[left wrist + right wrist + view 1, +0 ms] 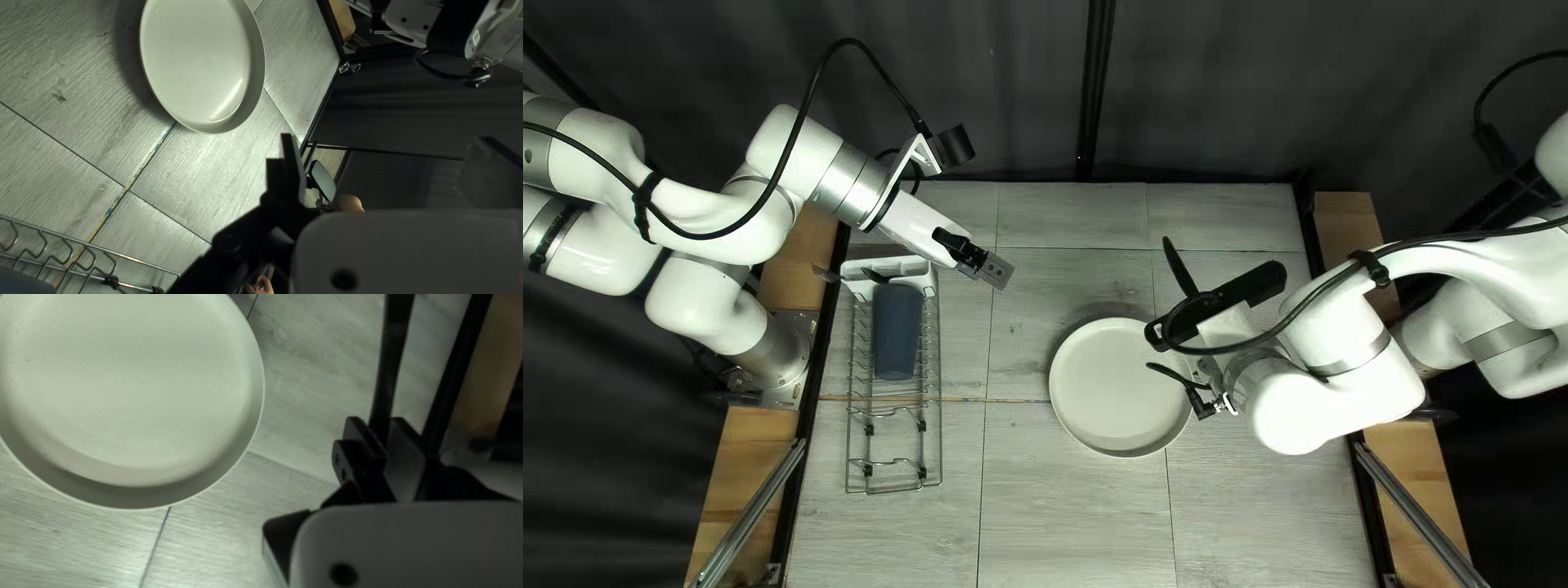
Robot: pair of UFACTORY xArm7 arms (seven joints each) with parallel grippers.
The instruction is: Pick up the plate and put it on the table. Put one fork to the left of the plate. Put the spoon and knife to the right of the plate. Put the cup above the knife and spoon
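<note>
Actually, need the wrist views to read either grip. From above, see the left gripper (993,270) only side-on; in the left wrist view, find its fingers spread well apart, open. From above, see the right gripper (1220,310) with fingertips hidden under black links; in the right wrist view, find it closed on a dark utensil (389,375), pinched from both sides and reaching out ahead of the fingers. Find the plate (1120,387) on the table just beside the right gripper, and ahead of the left one. Only from above, see the whole wire rack (893,487) near the left gripper, holding the blue-grey cup (896,330) and a white holder (904,265). Only in the left wrist view, spot a person's hand (263,285), beyond that gripper's black links.
</note>
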